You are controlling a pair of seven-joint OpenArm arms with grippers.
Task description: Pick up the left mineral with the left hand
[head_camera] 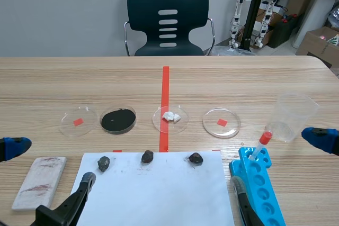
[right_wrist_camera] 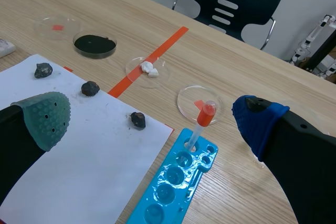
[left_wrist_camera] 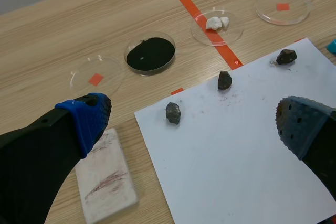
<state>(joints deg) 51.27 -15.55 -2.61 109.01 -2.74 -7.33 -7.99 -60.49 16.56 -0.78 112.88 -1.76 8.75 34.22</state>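
Observation:
Three dark minerals lie in a row along the far edge of a white paper sheet. The left mineral sits at the sheet's far left corner, with the middle mineral and the right mineral beside it. My left gripper hangs open above the table, and the left mineral lies ahead of it, between the lines of its fingers and untouched. My right gripper is open too, over the blue rack, holding nothing.
A white streak plate lies left of the paper. Behind the minerals stand petri dishes: an empty one, a black powder dish, a white-chunk dish, another empty one. A plastic cup and a blue rack with a red-capped tube are at right.

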